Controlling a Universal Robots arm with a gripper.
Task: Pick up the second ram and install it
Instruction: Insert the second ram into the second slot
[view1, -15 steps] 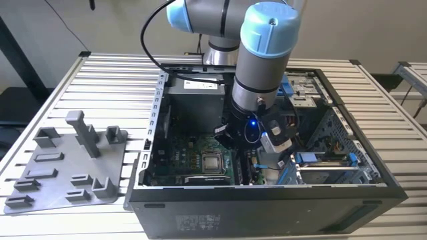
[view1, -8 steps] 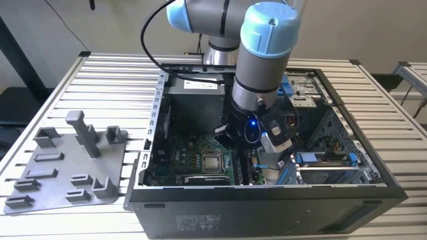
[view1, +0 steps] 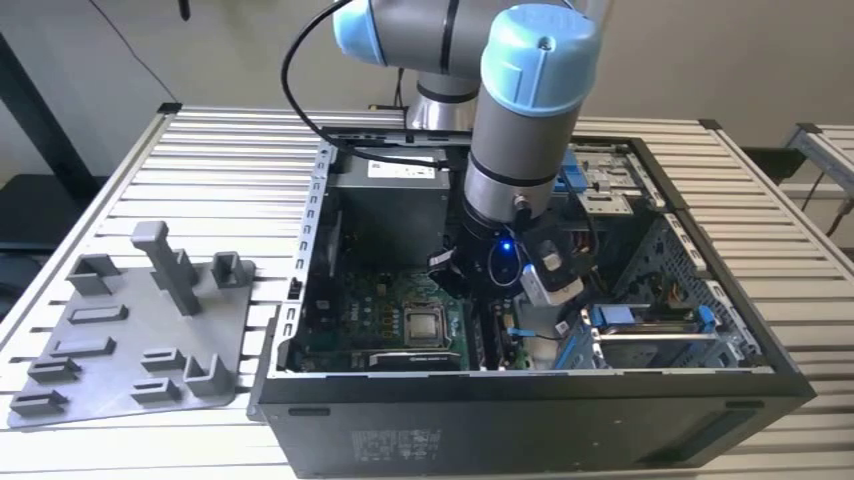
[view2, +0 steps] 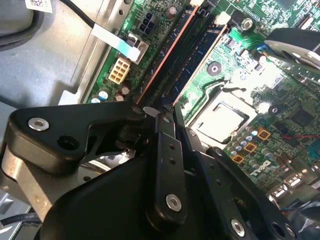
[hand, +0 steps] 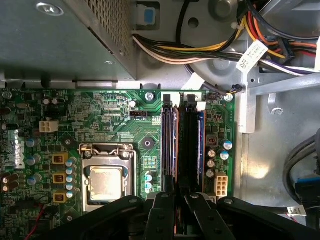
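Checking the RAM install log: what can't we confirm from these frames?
- Gripper fingertips in both wrist views: hidden by its own black linkage, so grip state unclear.
- Second ram: visible in the memory slots, but cannot tell if it is fully seated.
- Exterior view: the arm blocks the slots.

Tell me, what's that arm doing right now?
Gripper low over memory slots, inside case. Ram strip upright in slot beneath. Cables clear of it.

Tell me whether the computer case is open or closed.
Open. In the exterior view the computer case lies on its side with the panel off, the motherboard exposed, and the pincer reaching inside.
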